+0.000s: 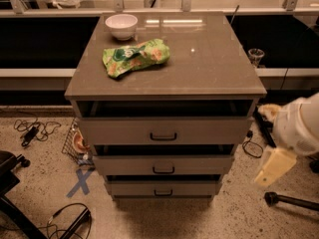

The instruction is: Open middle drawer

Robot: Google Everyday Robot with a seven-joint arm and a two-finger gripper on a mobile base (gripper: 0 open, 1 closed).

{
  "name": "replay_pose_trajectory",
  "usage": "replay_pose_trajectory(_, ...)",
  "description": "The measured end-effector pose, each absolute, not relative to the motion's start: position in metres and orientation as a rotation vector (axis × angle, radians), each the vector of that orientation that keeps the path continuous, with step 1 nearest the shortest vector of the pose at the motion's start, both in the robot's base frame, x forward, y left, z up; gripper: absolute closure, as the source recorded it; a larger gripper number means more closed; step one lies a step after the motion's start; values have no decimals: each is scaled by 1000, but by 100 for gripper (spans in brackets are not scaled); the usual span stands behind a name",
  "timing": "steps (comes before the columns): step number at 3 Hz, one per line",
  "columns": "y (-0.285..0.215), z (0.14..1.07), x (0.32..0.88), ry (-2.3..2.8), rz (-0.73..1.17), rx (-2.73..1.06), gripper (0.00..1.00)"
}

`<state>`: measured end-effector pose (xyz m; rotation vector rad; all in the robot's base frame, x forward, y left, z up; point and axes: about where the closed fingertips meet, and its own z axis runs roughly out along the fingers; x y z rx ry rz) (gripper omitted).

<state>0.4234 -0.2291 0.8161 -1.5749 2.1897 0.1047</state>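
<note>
Three drawers [164,131]; one pincer [275,166] right of middle drawer [163,164], apart.

My gripper [275,166] sits low at the right, beside the cabinet [199,73], its shape smeared; the arm [299,126] above it is cut by the right edge. I can't see into the middle drawer [163,164]: the top drawer [163,131] overhangs its dark opening.

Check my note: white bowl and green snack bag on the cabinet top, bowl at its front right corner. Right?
No: the camera view shows the bowl at the back left corner; the bag is on top as noted. The pincer hangs right of the cabinet, off the middle drawer.
</note>
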Motion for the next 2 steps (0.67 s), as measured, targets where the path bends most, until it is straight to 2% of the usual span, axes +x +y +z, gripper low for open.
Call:
replay_pose_trajectory(1, -232, 744, 440, 2097, 174, -1541, 0)
replay_pose_trajectory(2, -241, 684, 493, 1988, 129, -1420, 0)
